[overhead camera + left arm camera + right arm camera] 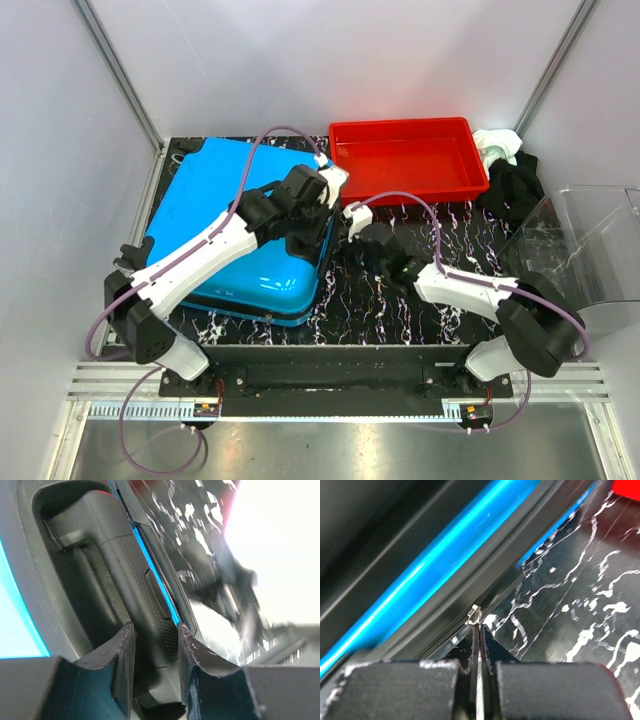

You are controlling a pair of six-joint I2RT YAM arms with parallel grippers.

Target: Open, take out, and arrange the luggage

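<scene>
The bright blue luggage (215, 215) lies flat and closed on the left half of the table. My left gripper (318, 238) reaches over its right edge. In the left wrist view the fingers (155, 630) straddle the black textured handle (130, 570) and press on both of its sides. My right gripper (343, 243) is low beside the same edge. In the right wrist view its jaws (479, 627) are pinched together on the small metal zipper pull (474, 614), at the dark zipper band under the blue shell (445, 555).
A red plastic tray (405, 160) stands at the back, right of the luggage. Black and white cloth (505, 165) is bunched beside it. A clear plastic bin (590, 250) sits at the right edge. Grey enclosure walls close in both sides.
</scene>
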